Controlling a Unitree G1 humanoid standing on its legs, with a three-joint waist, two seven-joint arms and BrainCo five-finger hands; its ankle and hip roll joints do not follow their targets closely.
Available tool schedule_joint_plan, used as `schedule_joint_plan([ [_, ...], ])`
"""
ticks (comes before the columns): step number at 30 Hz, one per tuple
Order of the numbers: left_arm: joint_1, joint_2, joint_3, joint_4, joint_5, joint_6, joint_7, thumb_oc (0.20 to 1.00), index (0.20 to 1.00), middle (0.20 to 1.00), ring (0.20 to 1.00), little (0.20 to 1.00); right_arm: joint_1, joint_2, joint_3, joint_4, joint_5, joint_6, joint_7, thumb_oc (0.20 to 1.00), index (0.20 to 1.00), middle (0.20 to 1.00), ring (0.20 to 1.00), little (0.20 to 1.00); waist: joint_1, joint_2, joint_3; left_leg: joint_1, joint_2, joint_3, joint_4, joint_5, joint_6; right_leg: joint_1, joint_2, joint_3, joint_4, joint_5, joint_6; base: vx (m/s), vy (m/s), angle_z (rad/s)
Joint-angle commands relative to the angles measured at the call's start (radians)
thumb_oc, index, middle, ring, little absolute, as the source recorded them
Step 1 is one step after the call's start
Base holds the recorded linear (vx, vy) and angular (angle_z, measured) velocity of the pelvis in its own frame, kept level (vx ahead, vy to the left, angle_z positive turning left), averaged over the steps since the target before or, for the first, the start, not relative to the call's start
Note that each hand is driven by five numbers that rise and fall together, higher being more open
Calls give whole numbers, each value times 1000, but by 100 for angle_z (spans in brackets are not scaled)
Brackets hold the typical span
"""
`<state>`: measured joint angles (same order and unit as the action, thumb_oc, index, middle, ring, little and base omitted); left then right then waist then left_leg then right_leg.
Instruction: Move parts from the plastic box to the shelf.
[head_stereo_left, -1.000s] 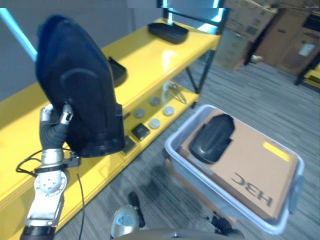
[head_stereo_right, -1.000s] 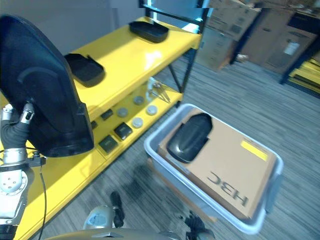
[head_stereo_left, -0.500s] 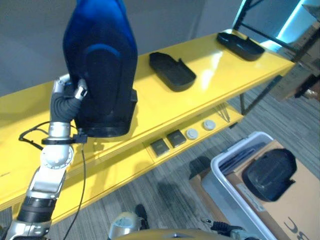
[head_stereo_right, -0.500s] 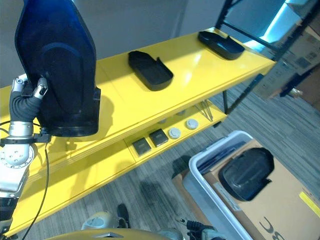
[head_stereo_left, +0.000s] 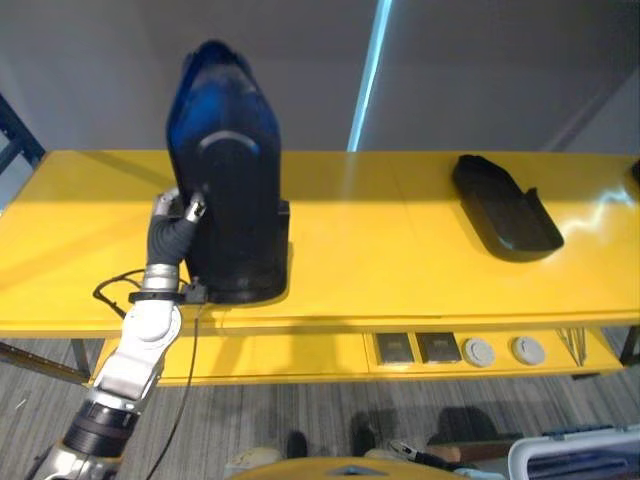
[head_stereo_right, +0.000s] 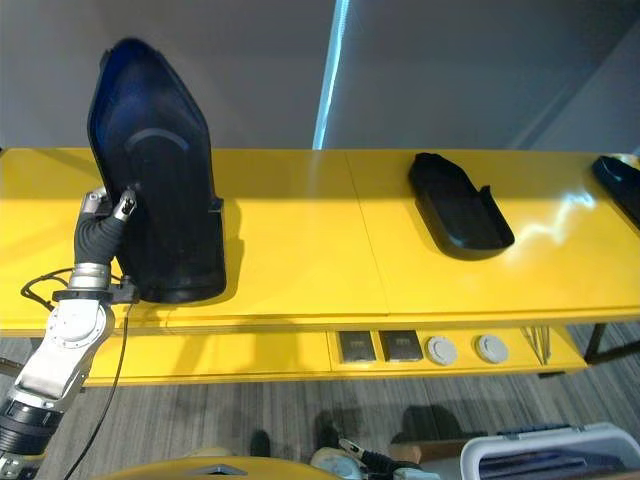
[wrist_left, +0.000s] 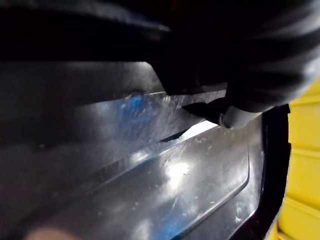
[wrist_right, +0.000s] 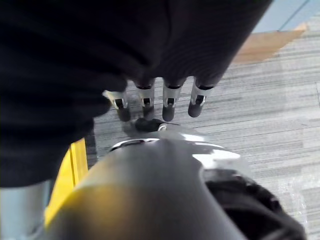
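Nearest, at the lower right, a corner of the plastic box (head_stereo_right: 545, 450) shows above the grey floor (head_stereo_left: 300, 415). The right hand (wrist_right: 160, 102) hangs over that floor in its own wrist view, its fingers (wrist_right: 196, 105) straight and relaxed, holding nothing.

On the lower shelf board (head_stereo_right: 250, 355) lie two small dark square parts (head_stereo_right: 378, 346) and, to their right, two pale round parts (head_stereo_right: 465, 349), set in a row and apart from one another.

Above the yellow shelf top (head_stereo_left: 380, 270), left of centre, the left hand holds the large dark part (head_stereo_left: 228, 200), a tall shell with a bluish sheen, upright in the air. The left hand (head_stereo_left: 183, 207) is at its left flank, fingers against the shell; in the left wrist view the glossy inner face of the part lies just past a dark fingertip (wrist_left: 210, 110). The fingers grip the part.

Farther right on the same top lies a second dark tray-shaped part (head_stereo_right: 458, 207), flat and well apart from the large one. A third dark part (head_stereo_right: 620, 185) shows at the far right edge.
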<state>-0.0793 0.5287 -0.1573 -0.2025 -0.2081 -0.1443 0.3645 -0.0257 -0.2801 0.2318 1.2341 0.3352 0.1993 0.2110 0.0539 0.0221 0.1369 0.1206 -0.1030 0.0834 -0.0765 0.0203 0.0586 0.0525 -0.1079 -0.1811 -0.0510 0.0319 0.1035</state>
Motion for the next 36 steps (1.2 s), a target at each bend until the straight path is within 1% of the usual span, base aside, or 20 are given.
schedule_joint_plan([
  [1,-100,-14,28,-6,-97,5,-29,200,200,200,200,200,-1,-12,31,43,-49,41,18,1000,1000,1000,1000,1000,-21,-26,20,-37,166,82,-11,-60,-112,87,-5,-67,-27,-56,-2,64,-101,7],
  [3,-119,-19,23,27,-140,0,-26,200,200,200,200,200,10,-13,34,39,-42,36,17,1000,1000,1000,1000,1000,-30,-22,22,-40,169,101,-11,-56,-118,91,-4,-78,-29,-59,-4,31,-62,2],
  [4,-131,-26,20,51,-191,17,-38,200,200,200,200,200,16,-17,36,34,-34,36,13,1000,1000,1000,1000,1000,-36,-17,24,-46,166,109,-11,-54,-120,92,-2,-83,-30,-61,-4,32,-38,-3],
  [6,-158,-33,14,109,-198,35,-53,200,200,200,200,200,23,-20,34,27,-1,40,-17,1000,1000,1000,1000,1000,-51,-7,25,-53,156,112,-11,-49,-123,90,5,-76,-31,-60,-4,63,-40,-10],
  [7,-173,-41,11,141,-241,65,-84,200,200,200,200,200,25,-26,27,24,16,43,-23,1000,1000,1000,1000,1000,-61,-3,26,-56,156,121,-11,-45,-125,90,8,-71,-32,-59,-6,77,-22,-8],
  [8,-188,-50,4,170,-258,76,-82,200,200,200,200,200,26,-31,19,21,23,49,-23,1000,1000,1000,1000,1000,-69,-1,26,-58,157,127,-11,-43,-126,89,10,-66,-34,-59,-6,117,8,-4],
  [9,-219,-63,-4,237,-269,103,-77,200,200,200,200,200,32,-40,7,15,-19,61,-2,1000,1000,1000,1000,1000,-89,5,25,-61,157,139,-11,-40,-125,87,11,-47,-36,-62,-7,98,21,-12],
  [10,-225,-64,-5,248,-272,106,-80,200,200,200,200,200,33,-41,5,15,-29,62,2,1000,1000,1000,1000,1000,-90,6,26,-61,158,142,-11,-39,-125,87,11,-44,-36,-62,-7,98,34,-17],
  [11,-245,-67,-9,281,-293,116,-70,200,200,200,200,200,37,-44,7,12,-60,61,12,1000,1000,1000,1000,1000,-100,9,26,-63,160,149,-11,-37,-126,84,12,-37,-36,-63,-7,64,26,-21],
  [12,-264,-74,-13,334,-279,122,-47,200,200,200,200,200,45,-48,11,8,-83,55,19,1000,1000,1000,1000,1000,-111,13,28,-65,163,158,-11,-35,-127,81,12,-29,-36,-64,-7,73,29,-29],
  [14,-291,-75,-18,395,-259,131,-40,200,200,200,200,200,49,-52,24,6,-78,52,20,1000,1000,1000,1000,1000,-122,17,30,-66,167,164,-11,-31,-129,75,11,-20,-36,-65,-6,57,22,-33],
  [16,-326,-71,-11,477,-268,168,-16,200,200,200,200,200,54,-59,33,-7,-81,55,21,1000,1000,1000,1000,1000,-139,24,32,-64,172,175,-11,-30,-131,68,11,-6,-36,-68,-4,77,29,-19],
  [18,-353,-59,0,553,-258,195,-12,200,200,200,200,200,58,-67,41,-16,-96,59,28,1000,1000,1000,1000,1000,-153,28,35,-63,173,185,-11,-27,-131,67,18,4,-36,-70,-8,74,31,-16],
  [19,-355,-57,1,558,-256,201,-9,200,200,200,200,200,59,-67,42,-17,-97,58,28,1000,1000,1000,1000,1000,-154,28,36,-63,173,185,-11,-26,-132,66,19,5,-36,-70,-9,63,35,-27],
  [24,-430,-11,0,734,-282,252,8,200,200,200,200,200,57,-97,54,-32,-99,48,19,1000,1000,1000,1000,1000,-181,41,64,-84,177,196,-3,-11,-135,50,22,31,-36,-69,-17,34,38,-16],
  [28,-458,5,-11,772,-269,281,20,200,200,200,200,200,44,-108,58,-34,-97,48,21,1000,1000,1000,1000,1000,-186,45,77,-95,177,193,-3,-7,-136,36,24,40,-36,-67,-18,1,6,-2],
  [29,-477,20,-17,796,-258,293,19,200,200,200,200,200,35,-114,62,-34,-94,44,24,1000,1000,1000,1000,1000,-188,47,88,-102,177,191,-3,-4,-138,27,25,44,-36,-65,-19,-54,17,-2],
  [31,-503,47,-33,826,-231,320,5,200,200,200,200,200,15,-121,69,-37,-80,38,26,1000,1000,1000,1000,1000,-190,50,112,-116,178,185,-2,3,-140,12,26,50,-36,-61,-21,-65,18,-4],
  [33,-514,62,-43,842,-224,322,0,200,200,200,200,200,5,-125,75,-42,-76,38,28,1000,1000,1000,1000,1000,-190,51,124,-125,178,181,-1,7,-142,2,27,53,-36,-59,-22,-68,22,0],
  [36,-534,95,-61,853,-183,346,-33,200,200,200,200,200,-11,-127,85,-50,-68,33,28,1000,1000,1000,1000,1000,-187,56,148,-145,177,172,2,16,-145,-11,30,56,-36,-56,-26,-48,18,-1],
])
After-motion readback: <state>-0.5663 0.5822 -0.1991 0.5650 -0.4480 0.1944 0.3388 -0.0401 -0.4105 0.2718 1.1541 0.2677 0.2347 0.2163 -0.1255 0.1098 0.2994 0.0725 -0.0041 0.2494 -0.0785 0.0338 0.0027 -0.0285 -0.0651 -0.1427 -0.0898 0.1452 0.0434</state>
